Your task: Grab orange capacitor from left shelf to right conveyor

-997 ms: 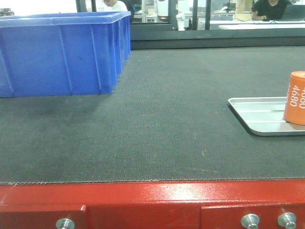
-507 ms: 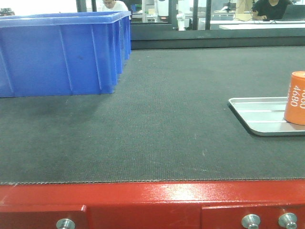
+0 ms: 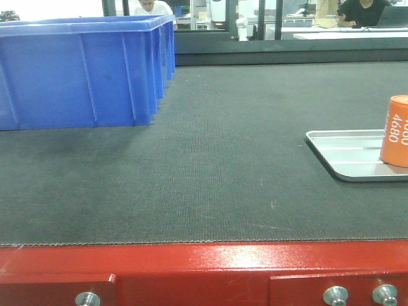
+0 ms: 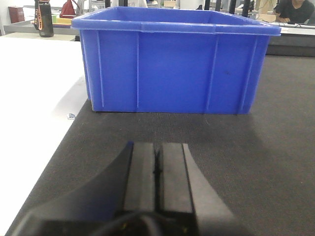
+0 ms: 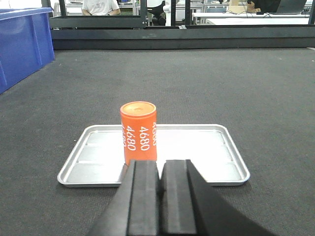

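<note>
1 orange capacitor [image 3: 398, 131] is standing upright in a silver tray [image 3: 347, 156] on the right conveyor [image 3: 210, 166] in the front view. Left wrist: the left end effector [image 4: 157, 164] is sitting closed, empty. Right wrist: the right end effector [image 5: 158, 184] is closed; we are judging the capacitor rigid, smooth, best gripped mid-body.

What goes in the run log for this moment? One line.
orange capacitor: upright on silver tray | left hand: shut, empty | right hand: shut, empty
</note>
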Controlling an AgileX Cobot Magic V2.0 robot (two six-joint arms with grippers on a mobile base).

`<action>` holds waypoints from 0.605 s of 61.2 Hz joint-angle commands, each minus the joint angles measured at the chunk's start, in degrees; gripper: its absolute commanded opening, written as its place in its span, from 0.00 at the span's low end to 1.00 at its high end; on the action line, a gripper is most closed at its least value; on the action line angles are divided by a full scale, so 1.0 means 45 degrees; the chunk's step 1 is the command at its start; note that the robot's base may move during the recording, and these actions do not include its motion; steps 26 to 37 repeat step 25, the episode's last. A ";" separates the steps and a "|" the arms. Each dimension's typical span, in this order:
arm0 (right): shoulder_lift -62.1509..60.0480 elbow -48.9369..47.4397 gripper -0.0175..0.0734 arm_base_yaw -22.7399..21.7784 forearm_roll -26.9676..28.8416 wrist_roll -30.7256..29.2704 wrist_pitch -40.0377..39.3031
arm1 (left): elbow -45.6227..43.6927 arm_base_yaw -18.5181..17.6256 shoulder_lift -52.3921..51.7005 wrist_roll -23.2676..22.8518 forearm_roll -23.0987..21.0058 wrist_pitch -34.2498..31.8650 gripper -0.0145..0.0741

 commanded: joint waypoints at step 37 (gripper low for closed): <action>-0.0175 -0.0049 0.25 -0.0058 0.0005 -0.0007 -0.1227 | -0.0056 0.0006 -0.0112 -0.0021 -0.0044 -0.1114 0.02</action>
